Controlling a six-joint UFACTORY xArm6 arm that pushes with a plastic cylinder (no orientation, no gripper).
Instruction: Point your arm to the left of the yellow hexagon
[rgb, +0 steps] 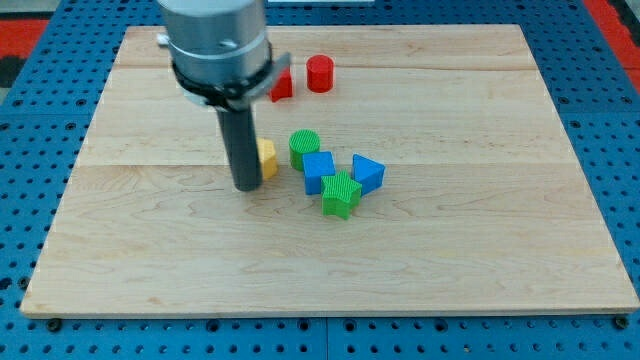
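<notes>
My tip (246, 186) rests on the wooden board (150, 250), touching the left side of the yellow block (267, 159), which the rod mostly hides, so its shape and facing cannot be told. There is no gripper, only the bare rod. Right of it cluster a green cylinder (304, 147), blue cube (318, 170), green star (341, 193) and blue triangle (367, 172). Bare board spreads left and below, over blue pegboard (40, 330).

A wooden board (150, 270) is being occupied mid-board by yellow (267, 158), green (304, 146), blue (318, 171) blocks; red cylinder (320, 73) near the top edge.
</notes>
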